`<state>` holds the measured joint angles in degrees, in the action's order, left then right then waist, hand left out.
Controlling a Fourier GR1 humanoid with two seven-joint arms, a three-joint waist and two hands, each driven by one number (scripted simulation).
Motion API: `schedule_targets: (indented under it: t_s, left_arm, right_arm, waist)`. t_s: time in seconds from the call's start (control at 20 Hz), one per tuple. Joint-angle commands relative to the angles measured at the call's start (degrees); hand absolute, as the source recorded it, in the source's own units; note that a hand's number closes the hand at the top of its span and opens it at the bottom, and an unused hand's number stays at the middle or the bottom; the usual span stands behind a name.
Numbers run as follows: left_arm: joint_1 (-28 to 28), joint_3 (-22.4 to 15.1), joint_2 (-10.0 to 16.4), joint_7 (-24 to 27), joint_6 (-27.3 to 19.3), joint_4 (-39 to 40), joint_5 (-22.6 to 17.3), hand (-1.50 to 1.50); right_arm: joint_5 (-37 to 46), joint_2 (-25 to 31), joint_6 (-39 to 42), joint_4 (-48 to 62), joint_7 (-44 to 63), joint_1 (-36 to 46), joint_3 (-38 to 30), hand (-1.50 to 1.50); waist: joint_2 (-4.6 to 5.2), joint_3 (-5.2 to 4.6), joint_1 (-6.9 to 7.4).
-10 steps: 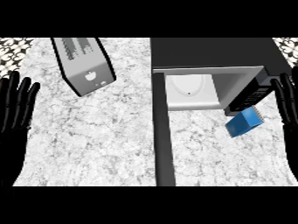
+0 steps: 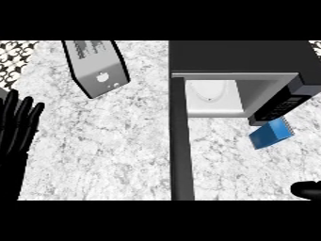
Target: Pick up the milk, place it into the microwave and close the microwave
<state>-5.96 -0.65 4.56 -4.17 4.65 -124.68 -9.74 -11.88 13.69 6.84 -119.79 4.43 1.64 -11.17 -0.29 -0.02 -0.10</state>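
The right hand (image 2: 316,189) is seen only partly at the lower right edge, so its state cannot be told. The left hand (image 2: 8,129) is rested open at the left edge. The milk (image 2: 272,134) lies ungrasped on the counter (image 2: 100,155), just before the microwave (image 2: 239,55), whose door (image 2: 181,150) is left open, presumably for loading.

- Showing an all-black left hand (image 2: 8,129) with long, slim, round-tipped fingers (image 2: 11,110).
- Showing just a black, rounded sliver of the right hand (image 2: 316,189).
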Motion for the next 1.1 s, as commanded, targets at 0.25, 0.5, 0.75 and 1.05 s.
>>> schedule_targets:
  t_s: [0.25, 0.5, 0.75, 1.05]
  left_arm:
    - [-13.0, 3.8, 0.4, -1.4, 6.5, -8.7, -10.3, -1.50]
    - [-21.5, 9.4, 1.2, 1.4, 13.2, -11.6, -17.2, -1.50]
    - [-23.3, 7.9, -0.6, -1.6, 12.3, -16.9, -16.2, -1.50]
    - [-24.1, 13.0, 2.0, -5.0, 12.9, -20.8, -23.7, -1.50]
  right_arm:
    - [-1.6, -1.1, 2.9, 3.8, -2.8, -2.7, -3.4, -1.50]
    - [-0.4, 0.9, 2.9, 3.7, 0.0, -3.4, -5.3, -1.50]
    - [2.1, -0.4, 3.8, 12.7, -7.7, -4.0, -6.9, -1.50]
    - [7.3, -2.3, 1.0, 18.9, -10.9, -4.2, -5.9, -1.50]
  waist:
    - [0.22, 0.02, 0.43]
    - [0.16, -0.01, 0.71]
    - [0.22, 0.06, 0.74]
    - [0.26, 0.11, 0.91]
